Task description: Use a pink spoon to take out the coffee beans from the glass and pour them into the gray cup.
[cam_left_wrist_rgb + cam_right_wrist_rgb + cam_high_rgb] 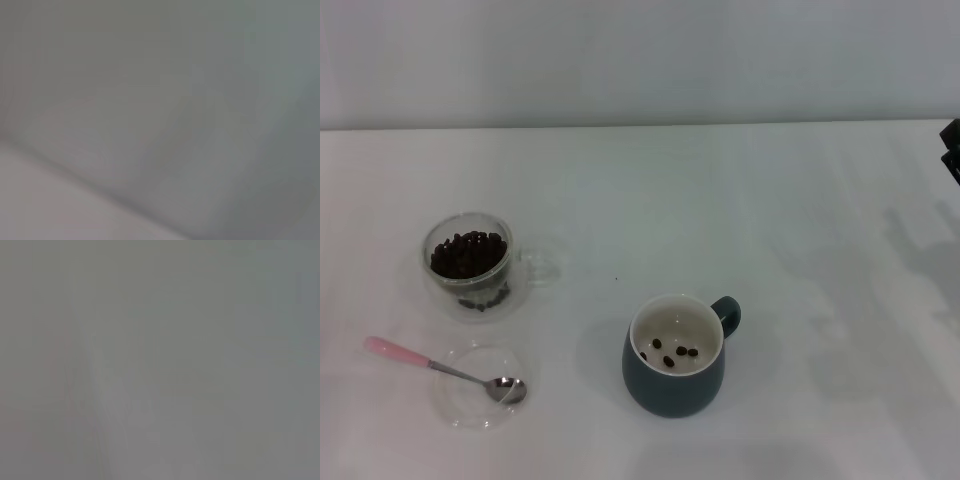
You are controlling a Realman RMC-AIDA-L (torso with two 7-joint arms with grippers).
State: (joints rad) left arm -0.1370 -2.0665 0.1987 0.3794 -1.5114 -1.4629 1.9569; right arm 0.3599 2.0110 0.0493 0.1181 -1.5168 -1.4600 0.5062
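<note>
On head view only: pink spoon lying across clear dish, handle far-left, bowl near-right. Right gripper at far-right edge, pincer state apparently indeterminable. Wrist views blank.

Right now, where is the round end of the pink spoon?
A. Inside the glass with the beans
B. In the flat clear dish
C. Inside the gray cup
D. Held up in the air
B: the pink spoon lies with its shiny bowl in the flat clear dish, its handle sticking out over the table.
</note>
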